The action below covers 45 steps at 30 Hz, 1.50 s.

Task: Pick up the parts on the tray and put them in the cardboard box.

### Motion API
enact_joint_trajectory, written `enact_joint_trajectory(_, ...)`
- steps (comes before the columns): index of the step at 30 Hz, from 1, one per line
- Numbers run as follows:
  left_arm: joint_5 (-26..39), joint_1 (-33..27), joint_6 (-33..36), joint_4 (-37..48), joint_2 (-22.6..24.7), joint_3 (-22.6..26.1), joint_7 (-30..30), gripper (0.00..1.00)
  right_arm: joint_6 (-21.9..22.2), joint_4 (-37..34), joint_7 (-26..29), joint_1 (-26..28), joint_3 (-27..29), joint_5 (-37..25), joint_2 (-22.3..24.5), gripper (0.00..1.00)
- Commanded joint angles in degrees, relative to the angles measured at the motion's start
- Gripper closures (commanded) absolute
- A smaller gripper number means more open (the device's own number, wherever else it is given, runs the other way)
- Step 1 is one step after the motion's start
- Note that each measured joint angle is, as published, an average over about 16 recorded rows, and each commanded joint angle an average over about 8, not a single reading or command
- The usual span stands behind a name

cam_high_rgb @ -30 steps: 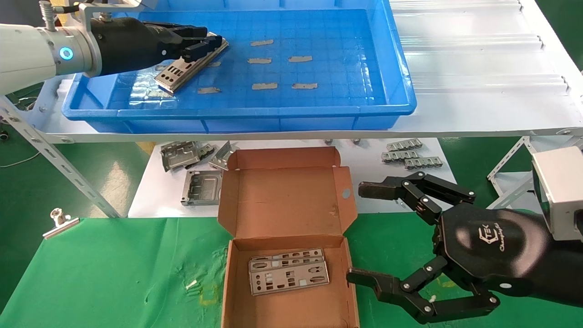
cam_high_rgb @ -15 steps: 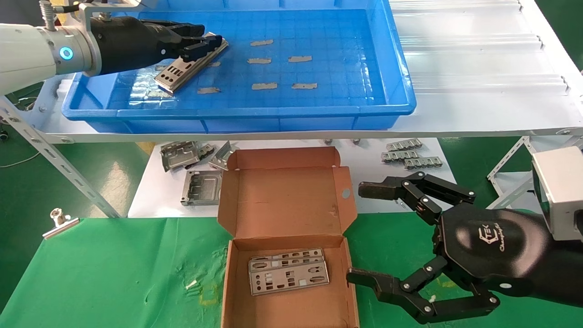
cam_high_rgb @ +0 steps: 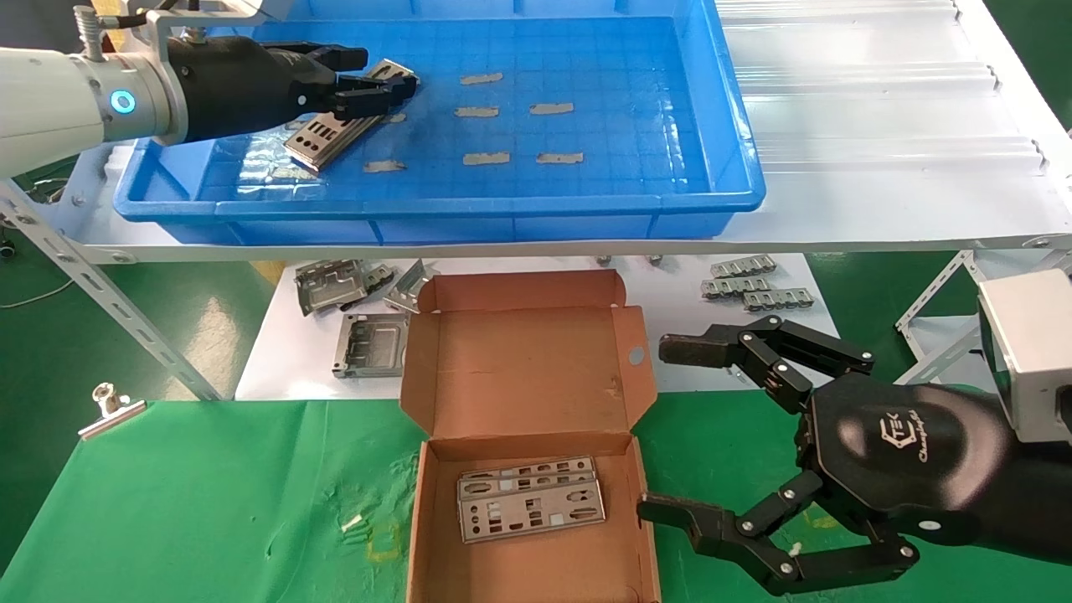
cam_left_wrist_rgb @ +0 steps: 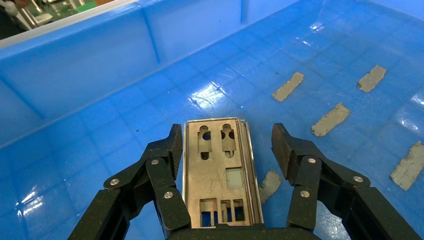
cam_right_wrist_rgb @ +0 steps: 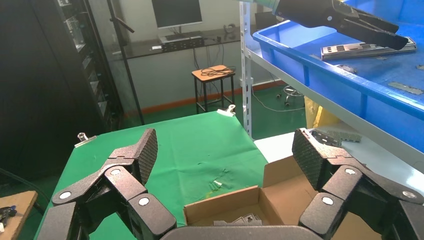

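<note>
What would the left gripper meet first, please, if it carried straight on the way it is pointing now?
Most likely the plate on the blue tray floor. The left gripper is open, its fingers straddling the plate's long edges, angled down at it. Beyond lies bare tray floor; how close it already sits is unclear.

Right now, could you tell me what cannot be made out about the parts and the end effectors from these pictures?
- How many parts are stacked in the tray: only thin edges show.
- Near end of that stack: hidden by the left end effector in the left wrist view.
- How many parts lie in the cardboard box: they overlap.
- Right end effector: fully visible, open.
</note>
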Motion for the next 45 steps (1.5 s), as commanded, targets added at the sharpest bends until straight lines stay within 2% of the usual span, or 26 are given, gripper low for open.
enact_joint_trajectory(1, 0.04, -0.03, 0.14, 0.08, -0.03, 0.03, -0.27, 0.99, 0.00, 0.00, 0.00, 0.00, 0.00, 0.00, 0.00, 0.00)
enact_joint_trajectory(30, -0.81, 0.28, 0.13, -1.20, -0.79, -0.58, 0.05, 1.00, 0.00, 0.00, 0.00, 0.00, 0.00, 0.00, 0.00, 0.00)
enact_joint_trajectory(38, -2.09, -0.90, 3.42, -2.23, -1.98, -1.47, 1.52, 1.00, 0.00, 0.00, 0.00, 0.00, 0.00, 0.00, 0.00, 0.00)
enact_joint_trajectory(45, -3.21, -1.90, 10.00, -3.39, -3.50, -2.17, 3.33, 1.00, 0.00, 0.00, 0.00, 0.00, 0.00, 0.00, 0.00, 0.00)
